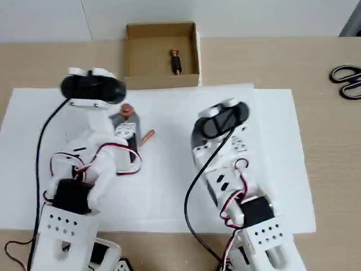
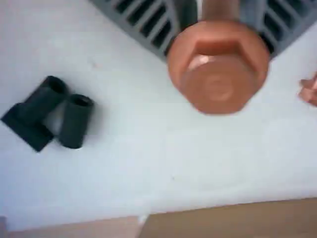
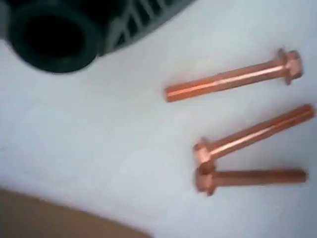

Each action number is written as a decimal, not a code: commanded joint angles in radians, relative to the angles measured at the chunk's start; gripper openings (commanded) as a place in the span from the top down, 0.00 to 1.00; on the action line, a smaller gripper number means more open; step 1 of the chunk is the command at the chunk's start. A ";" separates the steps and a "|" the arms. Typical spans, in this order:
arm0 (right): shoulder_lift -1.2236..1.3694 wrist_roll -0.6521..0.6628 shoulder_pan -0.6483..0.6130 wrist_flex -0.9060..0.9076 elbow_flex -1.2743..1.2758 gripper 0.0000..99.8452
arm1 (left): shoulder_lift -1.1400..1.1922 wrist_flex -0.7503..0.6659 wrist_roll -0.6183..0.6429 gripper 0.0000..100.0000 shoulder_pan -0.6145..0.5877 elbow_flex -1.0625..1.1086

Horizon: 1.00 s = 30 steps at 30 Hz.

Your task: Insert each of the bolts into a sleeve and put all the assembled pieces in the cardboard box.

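Holding a copper bolt by its shank with the head outward, the left gripper is clamped tight. It hangs just in front of the cardboard box, over the white sheet. The right gripper is closed around a black sleeve whose open bore is showing (it looks empty). That gripper sits farther from the box, off its front right corner. One assembled piece already lies inside the box. Three loose bolts lie flat on the sheet. Three spare sleeves lie bunched together, seemingly touching. All of these are outside the box.

The step in hand looks like mating the second pair. Each arm has its half, but the two halves are well apart. The next move likely calls for bringing the bolt's tip in line with the sleeve's bore, axes matched, before pushing it through. A slight tilt would probably catch the tip on the rim. Only after that would the joined piece go to the box.
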 commanded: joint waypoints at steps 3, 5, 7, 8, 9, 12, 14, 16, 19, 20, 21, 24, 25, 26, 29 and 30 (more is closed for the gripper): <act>-0.028 -0.005 -0.097 -0.071 0.028 1.00 | -0.021 -0.141 0.002 0.99 0.083 -0.004; -0.028 -0.005 -0.113 -0.079 0.034 1.00 | -0.021 -0.147 0.003 0.99 0.104 -0.004; -0.028 -0.005 -0.127 -0.081 0.035 1.00 | -0.021 -0.147 0.003 0.99 0.118 -0.004; -0.028 -0.005 -0.136 -0.081 0.035 1.00 | -0.021 -0.147 0.003 0.99 0.118 -0.004; -0.028 -0.005 -0.145 -0.081 0.035 1.00 | -0.021 -0.147 0.005 0.99 0.118 -0.004; -0.028 -0.005 -0.163 -0.081 0.035 1.00 | -0.021 -0.147 0.005 0.99 0.118 -0.010; -0.028 -0.005 -0.165 -0.081 0.035 1.00 | -0.021 -0.160 0.005 0.99 0.118 -0.012; -0.028 -0.005 -0.165 -0.081 0.035 1.00 | -0.021 -0.178 0.005 0.99 0.118 -0.012; -0.028 -0.005 -0.166 -0.081 0.035 1.00 | -0.021 -0.196 0.017 0.99 0.120 -0.012; -0.028 -0.005 -0.171 -0.081 0.035 1.00 | -0.021 -0.196 0.038 0.99 0.120 -0.013; -0.028 -0.005 -0.179 -0.081 0.035 1.00 | -0.021 -0.193 0.058 0.99 0.120 -0.013; -0.028 -0.003 -0.200 -0.081 0.035 1.00 | -0.021 -0.190 0.100 0.99 0.120 -0.013; -0.028 -0.003 -0.202 -0.081 0.035 1.00 | -0.021 -0.190 0.107 0.99 0.120 -0.013; -0.028 -0.003 -0.202 -0.081 0.035 1.00 | -0.021 -0.190 0.117 0.99 0.123 -0.013; -0.028 -0.003 -0.202 -0.081 0.035 1.00 | -0.021 -0.164 0.135 0.99 0.164 -0.018; -0.028 -0.003 -0.202 -0.081 0.035 1.00 | -0.021 -0.147 0.135 0.99 0.180 -0.027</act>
